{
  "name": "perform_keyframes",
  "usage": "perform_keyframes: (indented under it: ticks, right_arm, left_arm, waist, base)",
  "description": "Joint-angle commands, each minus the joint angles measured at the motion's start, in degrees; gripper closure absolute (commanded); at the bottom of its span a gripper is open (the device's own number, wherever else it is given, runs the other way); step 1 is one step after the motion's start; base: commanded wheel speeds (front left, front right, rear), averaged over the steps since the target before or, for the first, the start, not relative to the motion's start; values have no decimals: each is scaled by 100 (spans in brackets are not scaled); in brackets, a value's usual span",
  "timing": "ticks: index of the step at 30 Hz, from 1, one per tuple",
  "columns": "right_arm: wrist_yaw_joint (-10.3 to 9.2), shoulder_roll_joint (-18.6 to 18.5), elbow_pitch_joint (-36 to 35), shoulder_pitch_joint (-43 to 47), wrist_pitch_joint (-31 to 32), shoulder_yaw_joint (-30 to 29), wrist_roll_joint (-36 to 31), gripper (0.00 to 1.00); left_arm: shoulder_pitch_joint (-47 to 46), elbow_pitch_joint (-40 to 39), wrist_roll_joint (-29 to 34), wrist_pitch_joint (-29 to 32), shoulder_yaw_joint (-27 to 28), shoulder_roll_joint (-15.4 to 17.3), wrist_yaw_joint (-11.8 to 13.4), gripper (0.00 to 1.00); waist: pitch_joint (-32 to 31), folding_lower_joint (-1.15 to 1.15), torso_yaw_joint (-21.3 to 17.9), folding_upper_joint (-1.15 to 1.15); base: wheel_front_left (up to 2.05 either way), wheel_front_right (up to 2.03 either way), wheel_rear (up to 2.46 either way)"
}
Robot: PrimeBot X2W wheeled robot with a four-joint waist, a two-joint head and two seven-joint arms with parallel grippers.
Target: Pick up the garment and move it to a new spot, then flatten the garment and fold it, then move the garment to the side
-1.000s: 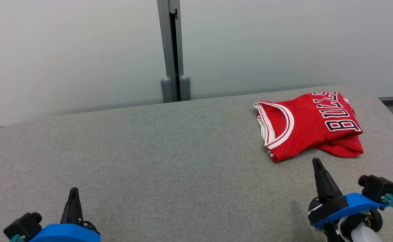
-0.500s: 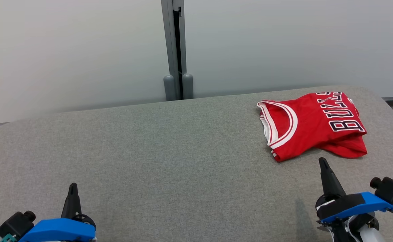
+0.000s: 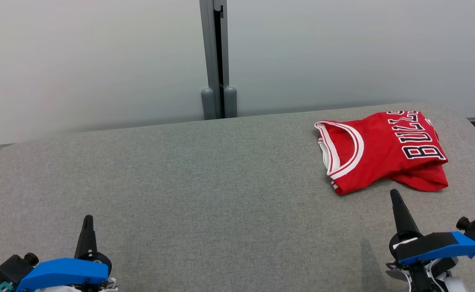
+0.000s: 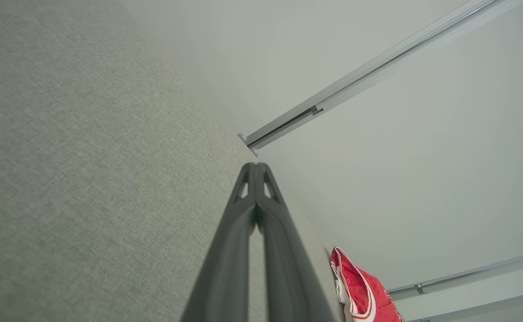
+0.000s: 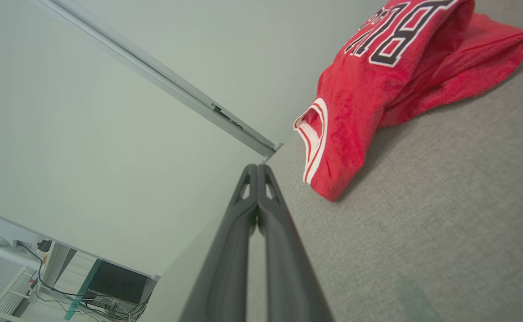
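Folded red garment [image 3: 383,150] on the far right of the grey counter [image 3: 221,182], close to the back edge, "BULLS" lettering facing up. Left gripper [image 3: 87,223] clenched on nothing, low at the near left. Right gripper [image 3: 396,198] likewise clenched and empty, near the garment's front edge, not touching it.

A garment [image 3: 383,152] lies on a table [image 3: 205,182] at two o'clock, near the far right edge. The left gripper [image 3: 87,221] is at seven o'clock. The right gripper [image 3: 395,194] is at five o'clock, just before the garment and apart from it. Behind the table, at twelve o'clock, stands a post [image 3: 217,61].
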Motion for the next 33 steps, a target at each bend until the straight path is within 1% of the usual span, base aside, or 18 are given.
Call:
perform_keyframes:
  ticks: [1, 16, 33]
  right_arm:
    - [2, 2, -106, -12, 27, -41, 136, 100]
    - [2, 40, -249, 53, 273, -184, 1064, 100]
    - [2, 78, -384, 132, 513, -322, 1966, 100]
  left_arm:
    - [-162, -93, -117, 32, 34, 16, -40, 100]
    - [-209, -232, -917, 277, 139, -61, -63, 100]
    - [-248, -364, -1705, 517, 231, -135, -85, 100]
  waist:
    - [2, 0, 4, 0]
    - [41, 0, 74, 0]
    - [85, 0, 152, 0]
  base:
    - [0, 0, 0]
    - [0, 0, 0]
    - [0, 0, 0]
